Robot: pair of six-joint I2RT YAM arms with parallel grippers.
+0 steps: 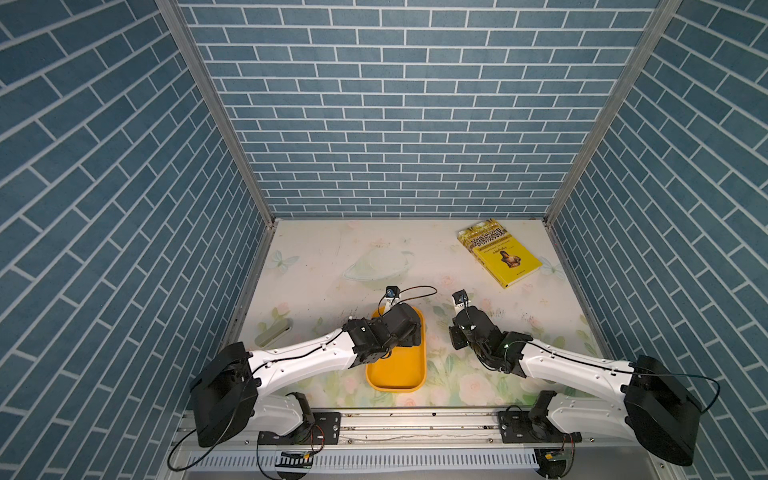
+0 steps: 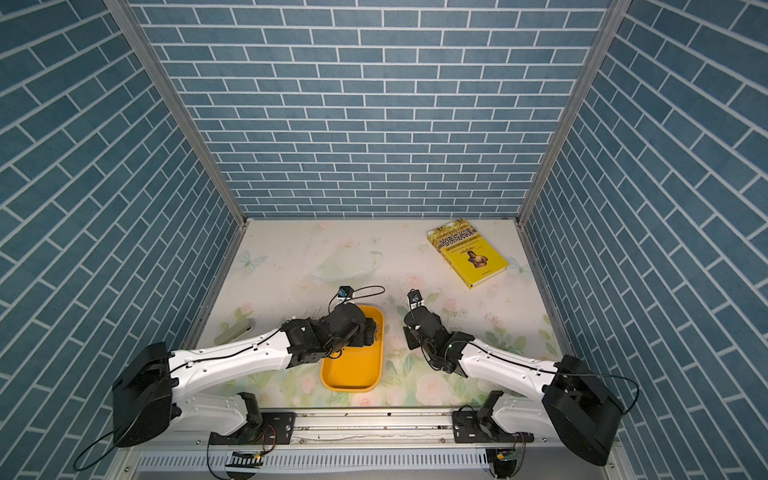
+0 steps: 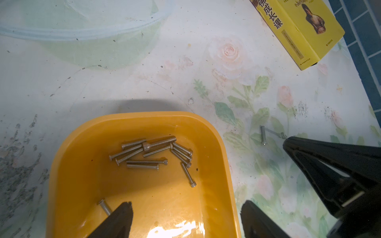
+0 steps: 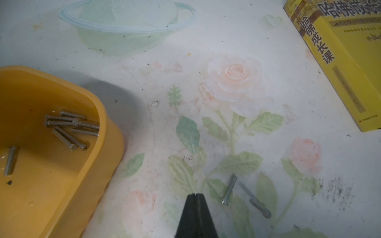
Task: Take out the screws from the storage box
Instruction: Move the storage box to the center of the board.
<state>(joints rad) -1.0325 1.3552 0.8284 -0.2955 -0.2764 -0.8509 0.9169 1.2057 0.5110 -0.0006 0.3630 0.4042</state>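
The storage box [image 1: 395,372] [image 2: 353,370] is a shallow orange-yellow tray with rounded corners and a low rim. It sits on the floral table [image 1: 332,257] at the near centre, its long side running near to far.

Contents: about a dozen screws [image 3: 152,153] [image 4: 70,127], gathered at the far end of the box floor. Most lie in a loose heap, touching or crossing one another. A single screw [image 3: 104,206] lies on the floor apart from the heap, on its near side.

Condition: the screws are slim, straight and silvery-grey, with small round heads. One in the heap is noticeably thicker than the others, and its thread is visible.

Outside the box, two loose screws [image 4: 228,189] [image 3: 263,135] lie on the table to its right, just beside each other at an angle. One of them is blurred.

The left gripper [image 3: 186,206] has its jaws spread wide and grips nothing. One finger [image 3: 121,216] is over the box floor just beside the single screw. The other finger [image 3: 253,218] is over the table outside the box's right rim. It does not touch the box.

The right gripper [image 4: 195,194] [image 3: 287,143] has its jaws pressed together and empty, with the tip just left of the loose screws.

A yellow book [image 1: 500,257] [image 2: 467,253] lies at the far right. A pale green block [image 1: 272,334] lies near the table's left edge.
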